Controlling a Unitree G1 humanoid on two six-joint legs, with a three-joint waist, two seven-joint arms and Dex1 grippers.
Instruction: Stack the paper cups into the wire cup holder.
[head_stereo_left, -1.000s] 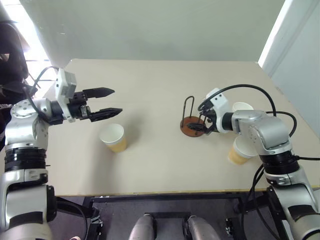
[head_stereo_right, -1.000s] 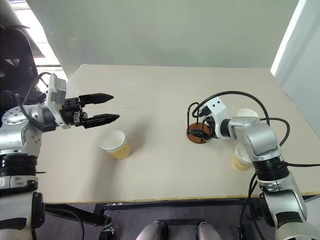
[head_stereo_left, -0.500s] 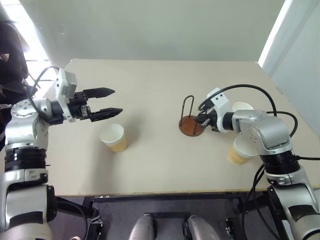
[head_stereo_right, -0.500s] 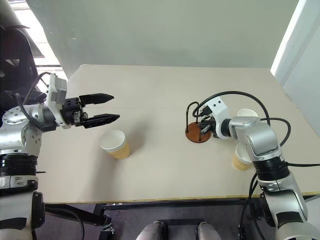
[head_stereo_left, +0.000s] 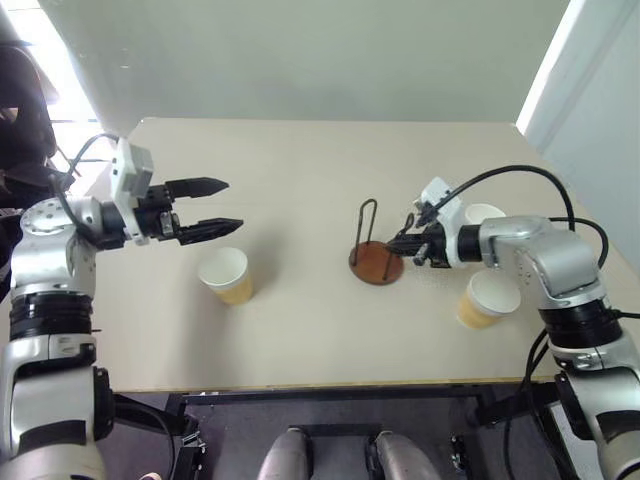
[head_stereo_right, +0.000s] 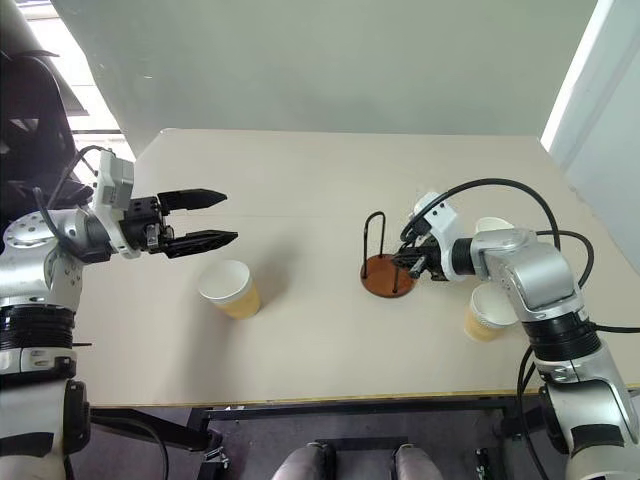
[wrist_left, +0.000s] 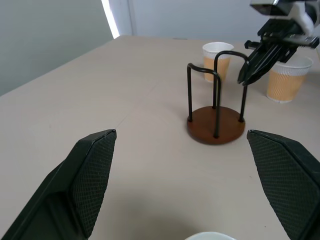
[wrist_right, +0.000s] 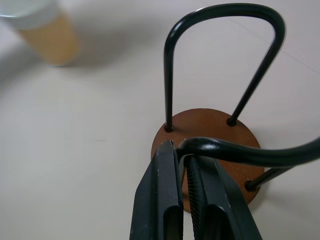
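The wire cup holder (head_stereo_left: 376, 265), a rust-brown disc with dark wire loops, stands mid-table. My right gripper (head_stereo_left: 395, 244) is shut on one of its wire loops (wrist_right: 220, 150), reaching in from the right. One paper cup (head_stereo_left: 227, 275) stands upright on the left part of the table. My left gripper (head_stereo_left: 232, 204) hovers open above and just behind that cup, holding nothing. Two more paper cups (head_stereo_left: 487, 298) (head_stereo_left: 484, 213) stand at the right, beside my right forearm. In the left wrist view the holder (wrist_left: 216, 125) stands ahead between my open fingers (wrist_left: 80, 185).
The beige table (head_stereo_left: 300, 340) has bare surface between the left cup and the holder. Its front edge runs close below the cups. A grey wall (head_stereo_left: 320, 50) rises behind the table's far edge.
My right gripper shut on a wire loop of the holder and dragged it a little to the left and toward the table's front. My left arm has not moved.
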